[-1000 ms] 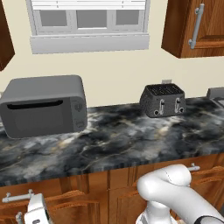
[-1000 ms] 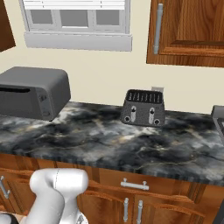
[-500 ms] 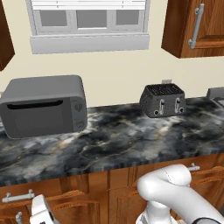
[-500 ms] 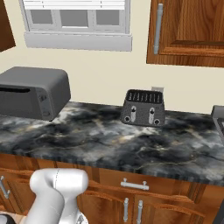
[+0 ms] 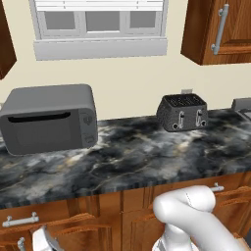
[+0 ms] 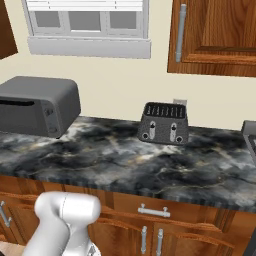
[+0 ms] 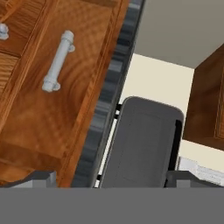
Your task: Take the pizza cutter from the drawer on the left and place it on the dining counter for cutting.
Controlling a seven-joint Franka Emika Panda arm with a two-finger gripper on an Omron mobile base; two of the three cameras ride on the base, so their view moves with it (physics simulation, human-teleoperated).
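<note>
1. Reddish-brown wooden drawer front [image 7: 57,87] with a silver bar handle [image 7: 57,61] lies just ahead of the hand [image 7: 107,180], shut.
2. Its two dark fingertips [image 7: 41,178] stand wide apart, holding nothing.
3. Beyond the hand, a grey boxy microwave [image 7: 142,144] sits on the black-grey marbled stone countertop [image 5: 147,157], beside a dark slotted toaster [image 5: 182,112].

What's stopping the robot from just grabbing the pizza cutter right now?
The drawer is closed, so its wooden front with the silver handle lies between the open jaws and whatever is inside. No pizza cutter can be seen.
</note>
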